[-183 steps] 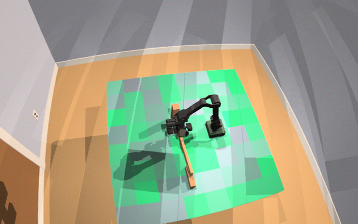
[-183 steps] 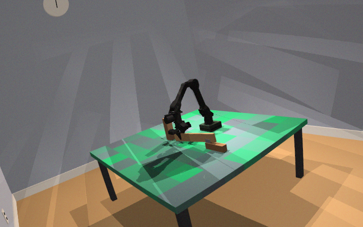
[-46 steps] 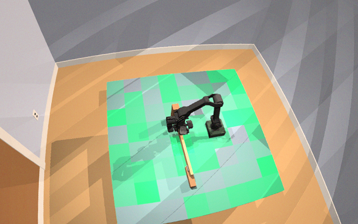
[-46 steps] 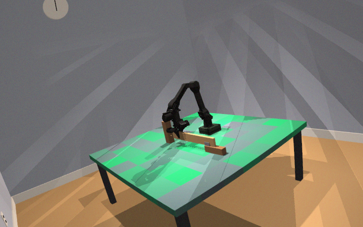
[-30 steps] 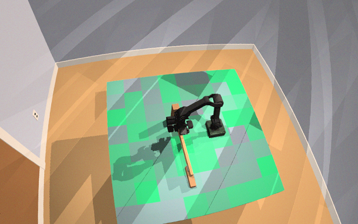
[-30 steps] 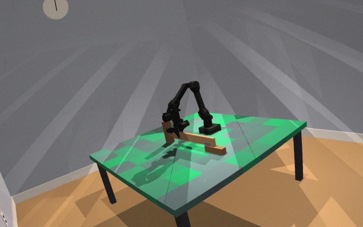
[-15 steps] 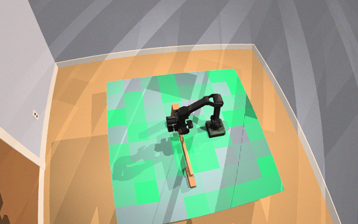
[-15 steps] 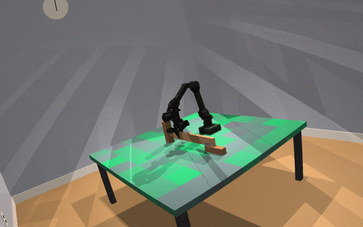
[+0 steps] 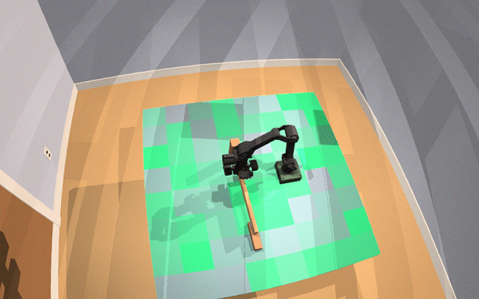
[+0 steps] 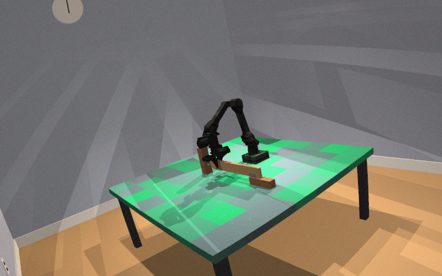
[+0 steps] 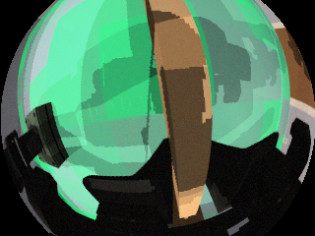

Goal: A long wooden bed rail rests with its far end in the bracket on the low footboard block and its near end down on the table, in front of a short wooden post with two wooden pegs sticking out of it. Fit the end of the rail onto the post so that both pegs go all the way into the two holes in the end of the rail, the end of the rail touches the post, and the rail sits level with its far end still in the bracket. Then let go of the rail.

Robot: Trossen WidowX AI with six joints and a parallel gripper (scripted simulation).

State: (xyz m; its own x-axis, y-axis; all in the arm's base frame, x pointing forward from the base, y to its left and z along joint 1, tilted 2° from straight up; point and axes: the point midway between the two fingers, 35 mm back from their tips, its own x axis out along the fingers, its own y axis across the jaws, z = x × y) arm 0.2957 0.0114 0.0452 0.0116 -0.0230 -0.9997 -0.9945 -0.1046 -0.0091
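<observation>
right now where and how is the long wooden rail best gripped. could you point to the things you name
Probably near its post end, from above, the end effector's (image 9: pixel 242 174) (image 10: pixel 216 164) fingers across the two long side faces: the long light-brown wooden rail (image 9: pixel 250 207) (image 10: pixel 241 167) (image 11: pixel 187 108) is narrow, stands on edge, and its far end sits at the low wooden footboard block (image 9: pixel 257 243) (image 10: pixel 265 183).
</observation>
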